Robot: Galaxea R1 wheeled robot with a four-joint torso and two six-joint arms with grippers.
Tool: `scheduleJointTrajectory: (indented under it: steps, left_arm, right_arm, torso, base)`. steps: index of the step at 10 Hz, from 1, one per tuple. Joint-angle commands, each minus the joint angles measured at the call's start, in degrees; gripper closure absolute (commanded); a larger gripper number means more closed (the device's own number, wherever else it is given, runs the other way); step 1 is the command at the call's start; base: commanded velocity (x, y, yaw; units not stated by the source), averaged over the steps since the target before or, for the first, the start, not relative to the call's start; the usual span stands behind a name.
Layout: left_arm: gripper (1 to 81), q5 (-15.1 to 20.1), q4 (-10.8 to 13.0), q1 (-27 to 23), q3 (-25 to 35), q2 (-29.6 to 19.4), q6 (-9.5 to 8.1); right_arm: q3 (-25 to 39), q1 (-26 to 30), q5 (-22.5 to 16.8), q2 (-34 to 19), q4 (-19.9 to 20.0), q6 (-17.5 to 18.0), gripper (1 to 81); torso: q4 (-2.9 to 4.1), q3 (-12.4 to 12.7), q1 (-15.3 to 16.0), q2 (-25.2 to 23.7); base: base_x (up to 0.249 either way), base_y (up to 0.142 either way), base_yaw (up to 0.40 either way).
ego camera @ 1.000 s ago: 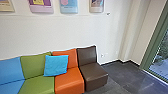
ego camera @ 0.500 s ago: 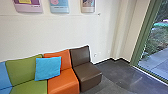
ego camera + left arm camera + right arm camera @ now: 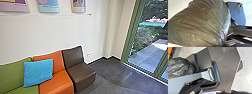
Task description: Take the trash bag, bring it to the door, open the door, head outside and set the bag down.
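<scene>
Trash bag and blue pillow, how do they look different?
The trash bag is a murky brownish colour, but the blue pillow is bright. The trash bag is shiny and full of creases, while the blue pillow looks smoother. The trash bag bulges into a lump; the blue pillow is flatter, with corners. Both look soft.
</scene>
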Motion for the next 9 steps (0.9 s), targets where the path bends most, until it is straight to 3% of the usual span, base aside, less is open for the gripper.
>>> scheduleJointTrajectory:
  steps: [1,9]
  left_arm:
    - [81.1,4.2,0.5,-3.3,-0.2,-0.2,0.4]
    - [81.1,4.2,0.6,-3.3,-0.2,-0.2,0.4]
  right_arm:
    - [0.2,1.9,-3.1,0.1,-0.6,-0.3,1.0]
    - [0.2,1.6,-3.1,0.2,-0.6,-0.3,1.0]
  torso:
    - [0.0,0.0,0.0,0.0]
    - [0.0,0.0,0.0,0.0]
  base:
    - [0.0,0.0,-0.238]
    - [0.0,0.0,-0.237]
